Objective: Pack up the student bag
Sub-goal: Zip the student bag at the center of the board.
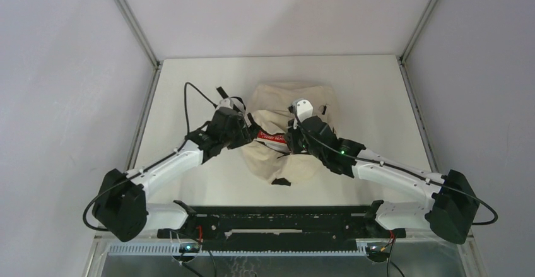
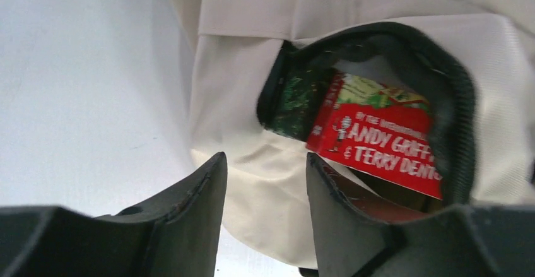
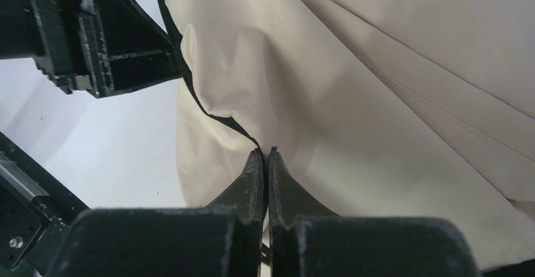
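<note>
mouth of student bag [image 2: 240, 132]: red book [image 2: 378, 144] lodged inside | beyond it: bare table [image 1: 284, 72]

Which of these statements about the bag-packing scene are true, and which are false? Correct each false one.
1. A red book sits inside the open mouth of the student bag. True.
2. The left gripper is clamped shut. False: its jaws stand apart, with nothing between them.
3. The right gripper is closed on the bag's black zipper edge. True.
4. The bag's fabric is black. False: it is cream; only the zipper and lining are dark.
</note>
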Motion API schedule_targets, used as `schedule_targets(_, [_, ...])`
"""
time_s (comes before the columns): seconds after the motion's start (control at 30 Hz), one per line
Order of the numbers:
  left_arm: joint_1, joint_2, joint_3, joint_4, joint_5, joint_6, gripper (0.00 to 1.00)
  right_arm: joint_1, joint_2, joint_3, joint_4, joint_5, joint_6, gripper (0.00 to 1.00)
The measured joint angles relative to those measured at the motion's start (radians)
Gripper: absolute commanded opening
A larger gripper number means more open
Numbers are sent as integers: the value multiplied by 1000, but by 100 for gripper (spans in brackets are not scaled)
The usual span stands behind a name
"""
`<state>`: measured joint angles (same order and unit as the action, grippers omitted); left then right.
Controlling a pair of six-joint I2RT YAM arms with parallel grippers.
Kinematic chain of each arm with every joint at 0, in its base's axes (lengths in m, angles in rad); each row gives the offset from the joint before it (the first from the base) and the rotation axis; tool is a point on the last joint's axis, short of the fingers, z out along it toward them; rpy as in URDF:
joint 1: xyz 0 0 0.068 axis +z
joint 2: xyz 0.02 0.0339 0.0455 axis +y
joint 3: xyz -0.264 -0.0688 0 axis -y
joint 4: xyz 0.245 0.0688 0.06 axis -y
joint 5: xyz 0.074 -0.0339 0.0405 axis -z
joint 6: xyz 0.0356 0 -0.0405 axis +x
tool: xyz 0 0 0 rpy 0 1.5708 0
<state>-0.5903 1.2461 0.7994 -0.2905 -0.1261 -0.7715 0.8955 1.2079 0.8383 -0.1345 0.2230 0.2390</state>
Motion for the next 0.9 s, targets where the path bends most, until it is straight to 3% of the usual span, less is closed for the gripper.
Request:
schedule_targets(0.33, [4, 100, 1, 1, -71, -44, 32, -3, -19, 0, -27, -1, 14, 0])
schedule_targets(0.4, [4, 122, 2, 6, -84, -46, 26, -3, -21, 0, -28, -1, 15, 0])
schedule_targets(0.53, [5, 150, 19, -3, -110, -45, 1, -3, -22, 0, -35, 0, 18, 0])
schedule_targets(0.73, [9, 118, 41, -45, -95, 28, 0, -4, -23, 0, -38, 3, 21, 0])
schedule_targets(0.9, [24, 23, 41, -80, 14, 151, 0, -14, -31, 0, -42, 2, 37, 0])
